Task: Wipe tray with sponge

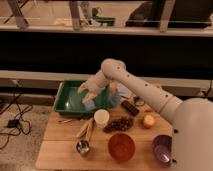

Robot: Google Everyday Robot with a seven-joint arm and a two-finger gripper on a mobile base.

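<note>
The green tray [70, 100] sits at the back left of the wooden table. My white arm reaches over it from the right. My gripper [88, 98] is down inside the tray, near its right side. A small pale-blue sponge [89, 104] shows right under the gripper, against the tray floor. The gripper hides part of the sponge.
A white cup [101, 117] stands just in front of the tray. A red-orange bowl [122, 146], a purple bowl [162, 147], a metal cup [83, 147], a bunch of grapes [119, 124], an apple [148, 121], a black remote [130, 107] and a rounded blue object [115, 96] are on the table [60, 150].
</note>
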